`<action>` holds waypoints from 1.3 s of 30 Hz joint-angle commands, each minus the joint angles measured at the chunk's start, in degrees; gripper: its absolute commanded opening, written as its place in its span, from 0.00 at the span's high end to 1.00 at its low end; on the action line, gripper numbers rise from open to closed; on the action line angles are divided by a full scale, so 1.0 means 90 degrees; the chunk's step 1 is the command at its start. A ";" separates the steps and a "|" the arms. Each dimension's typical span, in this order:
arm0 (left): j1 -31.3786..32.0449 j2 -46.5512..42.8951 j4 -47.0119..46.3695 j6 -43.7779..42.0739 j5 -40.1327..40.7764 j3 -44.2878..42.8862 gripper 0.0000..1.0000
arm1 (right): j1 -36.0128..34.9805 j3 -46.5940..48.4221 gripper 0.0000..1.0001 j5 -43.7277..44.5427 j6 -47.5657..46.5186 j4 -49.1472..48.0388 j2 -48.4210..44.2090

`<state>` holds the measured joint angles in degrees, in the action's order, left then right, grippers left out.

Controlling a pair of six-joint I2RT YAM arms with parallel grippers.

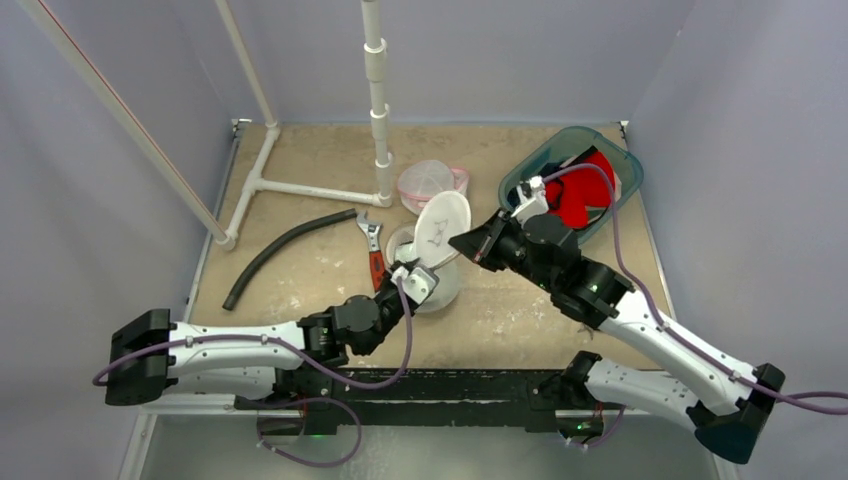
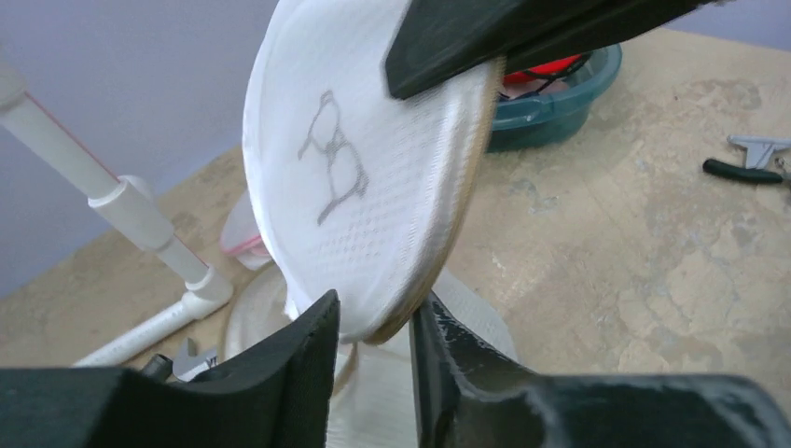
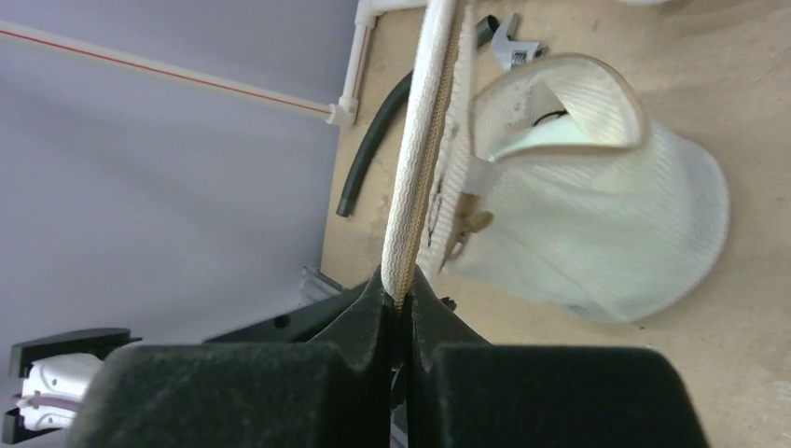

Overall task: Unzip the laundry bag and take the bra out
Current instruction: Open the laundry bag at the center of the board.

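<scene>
1. Lifting the lid flap (image 2: 364, 177) of the white mesh laundry bag (image 1: 440, 285), at the middle of the table (image 1: 520, 310), is judged to be the step in hand.
2. The flap's zip edge is pinched flat by the right gripper (image 3: 399, 289). The left gripper (image 2: 373, 327) is parted slightly, with the flap's lower edge between its fingers.
3. The flap is best drawn up and back gently, so that the bag's body is not dragged along and its mouth is held wide.
4. The open mouth is shown best in the right wrist view, with pale fabric inside. The bra cannot be made out for certain.
5. Only in the top view are both arms seen together, with the bag beside a wrench (image 1: 372, 240).
</scene>
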<state>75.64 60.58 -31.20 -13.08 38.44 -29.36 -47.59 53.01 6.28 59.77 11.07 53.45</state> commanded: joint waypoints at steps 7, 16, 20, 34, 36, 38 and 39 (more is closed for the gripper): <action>-0.0023 -0.0876 0.2045 0.2632 0.1147 -0.0672 0.37 | 0.0017 -0.1181 1.00 0.0328 -0.1911 -0.0199 -0.1392; -0.2542 -0.0014 0.3906 0.5489 -0.1277 -0.1285 0.36 | 0.0023 -0.2874 1.00 0.0732 -0.2147 -0.0786 -0.2656; -0.3365 0.0154 0.3624 0.5818 -0.2504 -0.1043 0.31 | 0.0020 -0.3086 1.00 0.0929 -0.2125 -0.0787 -0.2834; -0.3692 0.1213 0.4038 0.5029 -0.3640 -0.2365 0.28 | 0.0016 -0.2949 1.00 0.0845 -0.2606 -0.0840 -0.2717; -0.3682 0.1331 0.4016 0.4965 -0.3767 -0.2400 0.30 | 0.0022 -0.2925 1.00 0.0836 -0.2662 -0.0799 -0.2733; -0.3691 0.1603 0.4390 0.4868 -0.3691 -0.2644 0.38 | 0.0019 -0.2896 1.00 0.0865 -0.2699 -0.0736 -0.2776; -0.3696 0.1813 0.4608 0.4807 -0.3612 -0.2772 0.43 | 0.0020 -0.2872 1.00 0.0880 -0.2704 -0.0713 -0.2796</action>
<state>42.76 72.55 5.26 33.26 6.74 -49.58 -47.55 25.04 12.56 37.54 5.65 28.84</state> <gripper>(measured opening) 0.643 0.019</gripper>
